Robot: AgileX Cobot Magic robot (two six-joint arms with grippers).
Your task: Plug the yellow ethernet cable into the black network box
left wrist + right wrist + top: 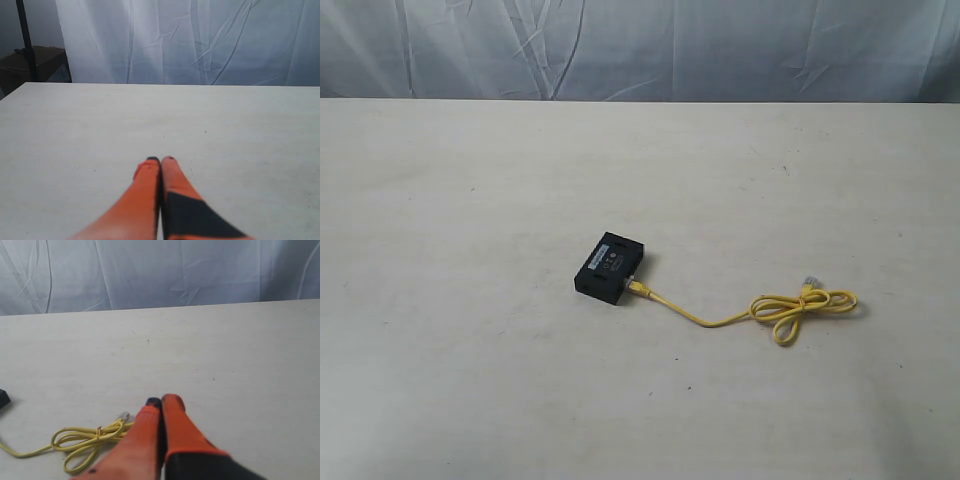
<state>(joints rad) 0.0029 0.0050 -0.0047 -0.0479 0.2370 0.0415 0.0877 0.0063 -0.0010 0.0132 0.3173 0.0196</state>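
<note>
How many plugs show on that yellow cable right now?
2. One plug meets the side of the black network box, apparently in a port; the other plug lies free farther right, by the loop of the yellow ethernet cable.

1. Right gripper [161, 401]: two orange fingers with black tips, one with a black panel lower down. They are pressed together with no gap, and nothing is clamped between them.
2. Thin bright yellow ethernet cable [89, 438]: lies flat on the desk in a flattened double loop just beside the gripper. Part of it passes out of sight behind one orange finger.
3. Small clear plastic plug [124, 416]: on the cable's end, resting on the desk near the fingertips and not touching them.
4. Small black box [2, 399]: only a corner shows at the frame edge. The cable's tail runs that way.
5. Pale off-white matte desk [225, 350]: a few tiny dark specks.
6. Wrinkled grey-blue cloth backdrop [165, 270]: hangs behind the desk's far edge.
</note>
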